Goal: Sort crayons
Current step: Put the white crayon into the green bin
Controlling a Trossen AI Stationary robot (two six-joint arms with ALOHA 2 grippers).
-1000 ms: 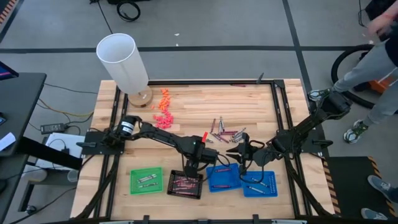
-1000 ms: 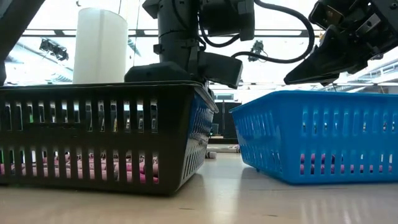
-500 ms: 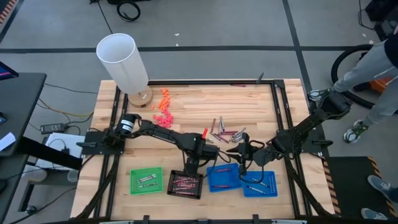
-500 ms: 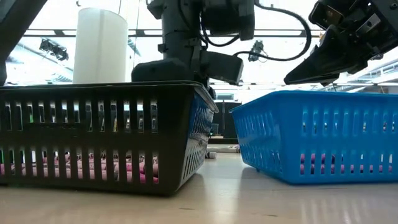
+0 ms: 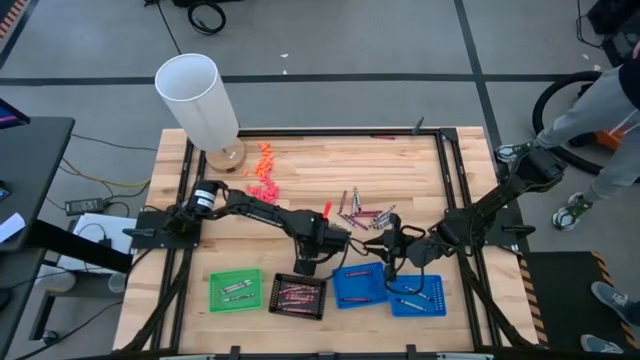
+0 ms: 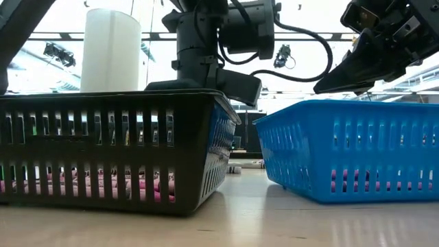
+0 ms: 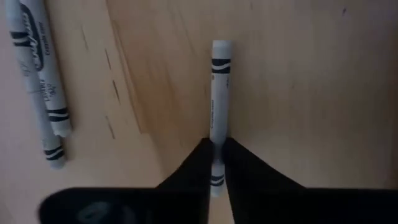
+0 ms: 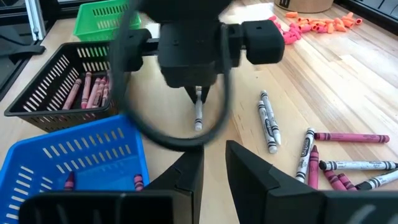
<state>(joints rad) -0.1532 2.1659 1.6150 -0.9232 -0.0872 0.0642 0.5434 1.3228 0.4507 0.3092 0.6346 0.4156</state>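
Lower centre of the high view, the left claw [image 5: 309,262] pinches a silver-grey crayon [image 7: 219,99] at the table top just beyond the black basket [image 5: 298,295]. Beside it, the right claw [image 5: 375,244] hovers part-open, empty. Beyond, loose crayons [image 5: 362,212] lie mid-desk [image 5: 320,165].

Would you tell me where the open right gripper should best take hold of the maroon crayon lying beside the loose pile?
Mid-length on the maroon crayon, probably from straight above with the right gripper, jaws across its thin barrel: it lies flat on the table with bare wood along both long sides. The left gripper holds a grey crayon.
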